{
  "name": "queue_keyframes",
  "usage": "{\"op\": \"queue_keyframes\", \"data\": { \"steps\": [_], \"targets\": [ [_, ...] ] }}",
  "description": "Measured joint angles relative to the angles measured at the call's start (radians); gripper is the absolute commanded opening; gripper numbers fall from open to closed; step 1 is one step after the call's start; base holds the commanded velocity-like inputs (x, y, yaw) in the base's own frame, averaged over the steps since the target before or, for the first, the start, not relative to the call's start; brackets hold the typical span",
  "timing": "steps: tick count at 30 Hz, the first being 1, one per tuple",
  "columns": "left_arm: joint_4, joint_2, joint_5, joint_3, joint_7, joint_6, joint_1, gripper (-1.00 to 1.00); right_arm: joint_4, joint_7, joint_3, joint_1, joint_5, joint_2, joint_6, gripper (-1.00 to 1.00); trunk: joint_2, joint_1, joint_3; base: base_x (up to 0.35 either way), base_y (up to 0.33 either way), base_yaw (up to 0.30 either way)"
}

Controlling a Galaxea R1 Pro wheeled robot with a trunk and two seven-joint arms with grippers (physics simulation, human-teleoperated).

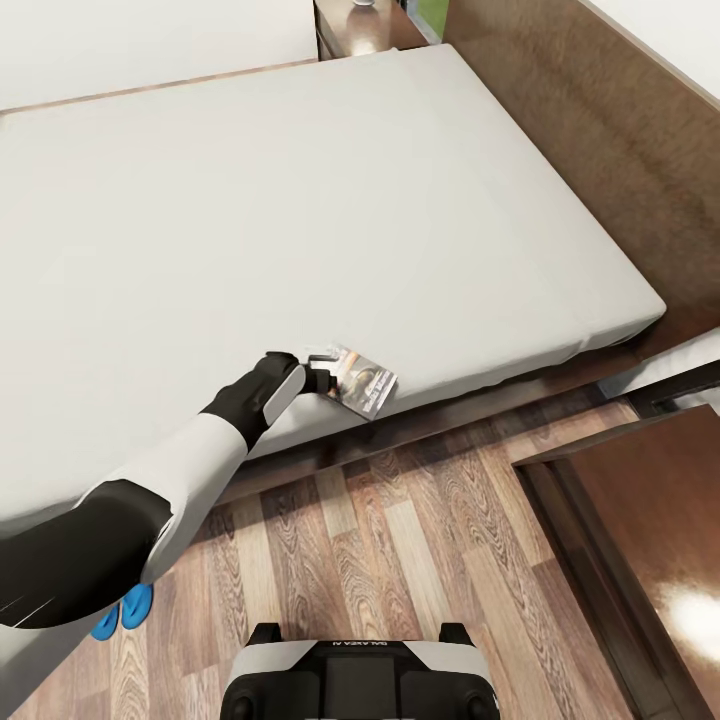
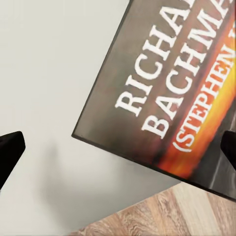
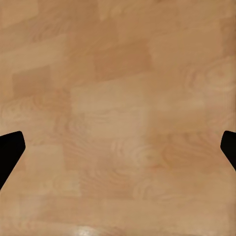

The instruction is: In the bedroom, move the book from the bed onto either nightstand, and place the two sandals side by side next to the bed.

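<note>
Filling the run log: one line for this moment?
left gripper: open at dark orange-banded paperback book | book: on pale-grey mattress edge | right gripper: open over floor

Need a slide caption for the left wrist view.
Open left gripper over the book at the bed's edge.

The right wrist view looks straight at a wood-plank floor (image 3: pixel 118 98) in a light, warm tan. The planks run across the picture in staggered lengths, some patches a little darker than those beside them, and faint curved grain lines show in several boards. A small pale glare sits on the wood at one edge of the picture.

Two dark fingertips (image 3: pixel 9 152) of the right gripper (image 3: pixel 118 150) poke in from opposite sides of the picture. They stand wide apart, with bare floor across the whole gap between them. Nothing is gripped. Whether the tips touch the floor cannot be told.
</note>
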Motion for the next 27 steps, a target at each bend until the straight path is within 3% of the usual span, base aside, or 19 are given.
{"op": "queue_keyframes", "data": {
  "steps": [27],
  "targets": [
    [-0.100,0.001,0.001,-0.002,-0.002,0.026,0.000,1.00,-0.002,0.000,-0.001,0.000,0.000,-0.001,0.000,1.00,0.000,0.000,0.000,0.000,0.000,0.000]
  ]
}}
